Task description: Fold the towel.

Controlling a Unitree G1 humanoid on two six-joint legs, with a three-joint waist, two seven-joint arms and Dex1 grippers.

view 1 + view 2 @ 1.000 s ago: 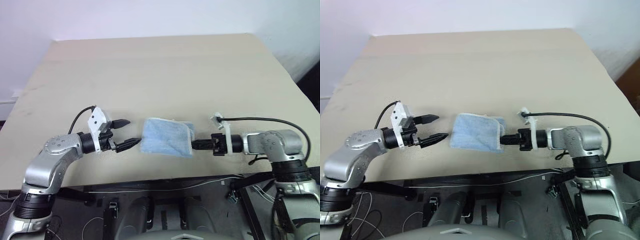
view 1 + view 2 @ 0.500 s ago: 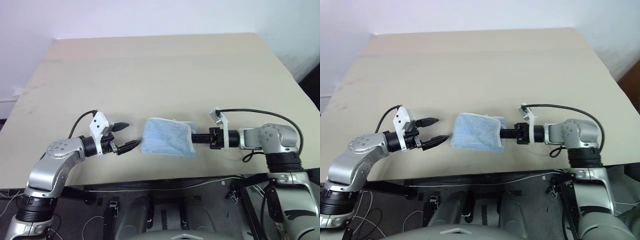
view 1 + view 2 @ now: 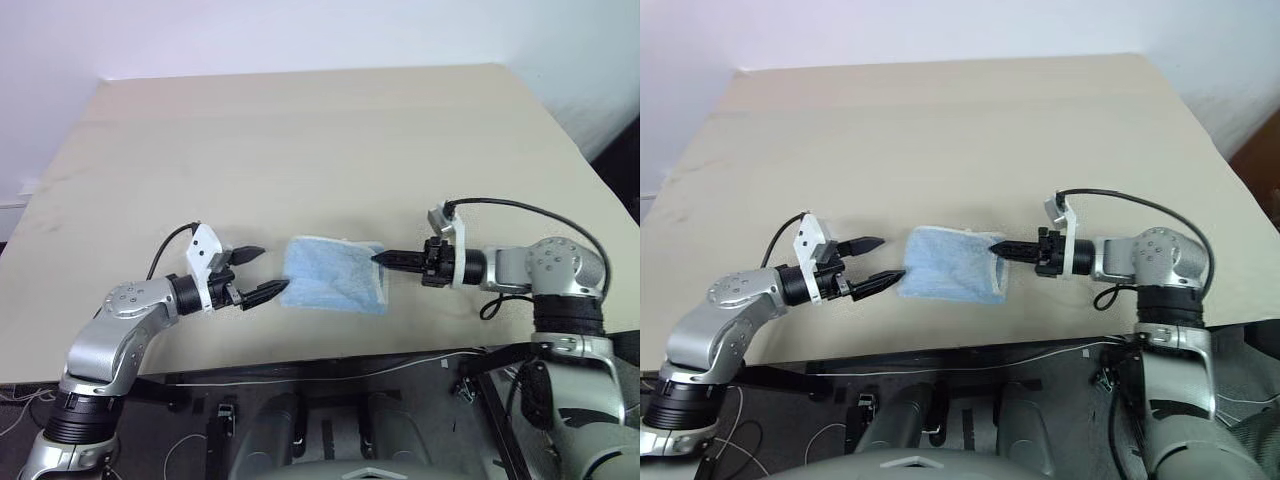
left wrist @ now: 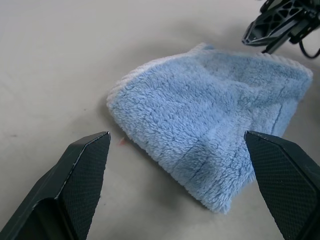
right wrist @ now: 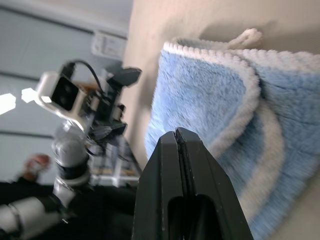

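Light blue terry towel, fluffy pile, trimmed along its edges in cream-white stitching; small white loop tag at one corner. Pale beige table, plain, with possibly a tiny reddish speck beside the towel. Black fingers on left gripper and right gripper, pads cross-hatched; silver arms, white camera mounts, black cables.
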